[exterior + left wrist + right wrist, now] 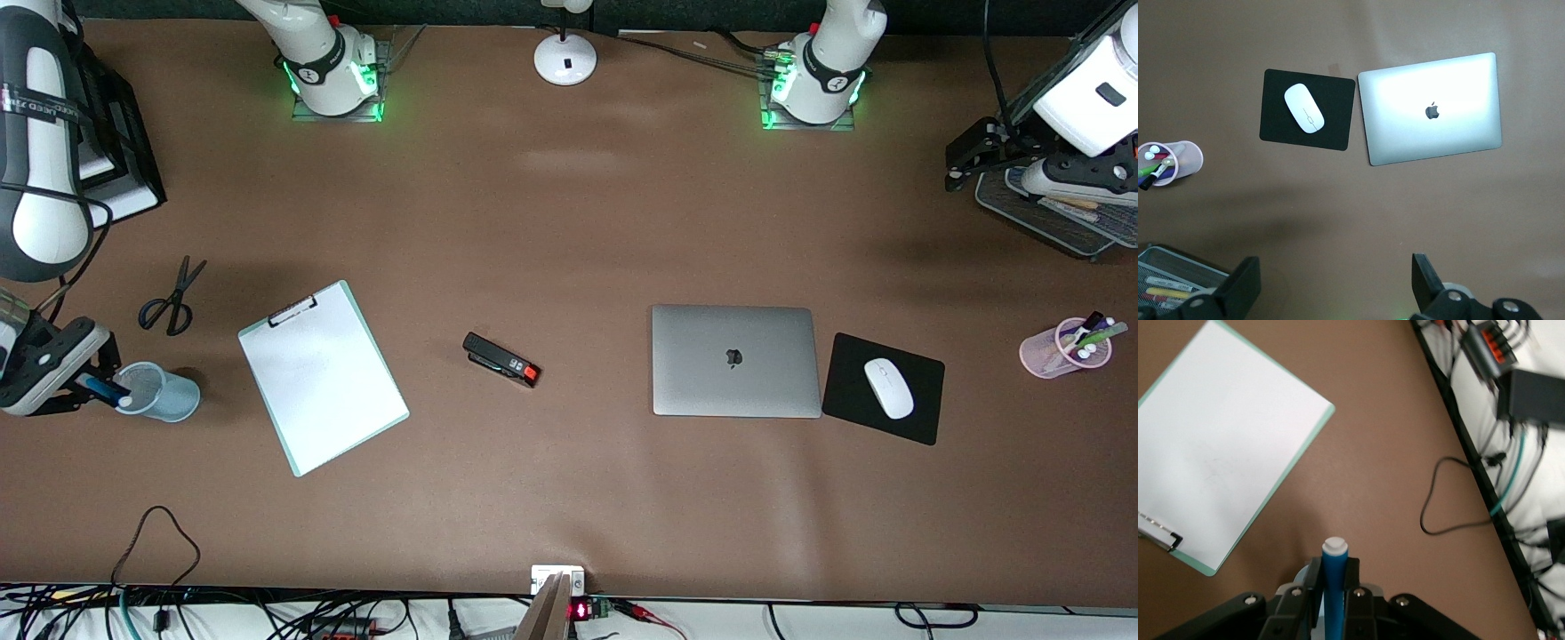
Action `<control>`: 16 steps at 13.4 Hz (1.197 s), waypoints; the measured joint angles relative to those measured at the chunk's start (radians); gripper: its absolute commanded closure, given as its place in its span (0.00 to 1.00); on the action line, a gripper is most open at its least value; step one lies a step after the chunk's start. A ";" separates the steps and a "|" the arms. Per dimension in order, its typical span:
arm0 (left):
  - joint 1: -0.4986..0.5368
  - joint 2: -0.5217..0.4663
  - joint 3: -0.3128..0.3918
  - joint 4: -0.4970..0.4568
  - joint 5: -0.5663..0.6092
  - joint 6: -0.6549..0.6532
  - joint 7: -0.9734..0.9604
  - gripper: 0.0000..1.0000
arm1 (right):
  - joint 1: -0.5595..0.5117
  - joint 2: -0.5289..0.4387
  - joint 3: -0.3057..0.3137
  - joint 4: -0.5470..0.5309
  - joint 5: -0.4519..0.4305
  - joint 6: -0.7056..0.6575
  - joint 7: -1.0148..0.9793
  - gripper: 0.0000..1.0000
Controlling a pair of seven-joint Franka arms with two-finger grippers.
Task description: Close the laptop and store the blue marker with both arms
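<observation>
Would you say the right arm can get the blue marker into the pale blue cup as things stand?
Probably yes: the right gripper is shut on the blue marker right at the pale blue cup, whose open mouth has nothing over it.

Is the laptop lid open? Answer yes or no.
No, the laptop lies shut flat, its lid logo facing up beside the mouse pad.

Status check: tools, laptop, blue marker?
Right tool shut on blue marker over the blue cup. Left tool open over the wire tray. Laptop closed. Nothing obstructing.
</observation>
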 measured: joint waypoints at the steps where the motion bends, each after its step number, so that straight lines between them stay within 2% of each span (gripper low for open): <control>1: 0.000 0.000 0.000 0.000 0.000 0.000 0.000 0.00 | -0.002 -0.004 0.000 -0.012 0.034 -0.007 -0.068 1.00; 5: 0.000 0.000 0.000 0.000 0.000 0.000 0.000 0.00 | -0.017 -0.032 0.000 -0.033 0.144 -0.172 -0.252 0.99; 7: 0.000 0.000 0.000 0.000 0.000 0.000 0.000 0.00 | -0.018 -0.047 0.000 -0.034 0.151 -0.219 -0.341 0.99; 11: 0.000 0.000 0.000 0.000 0.000 0.000 0.000 0.00 | -0.034 -0.047 0.000 -0.045 0.152 -0.232 -0.522 1.00; 16: 0.001 0.000 0.000 0.000 0.000 0.000 0.000 0.00 | -0.099 -0.009 -0.001 -0.029 0.180 -0.318 -0.666 0.99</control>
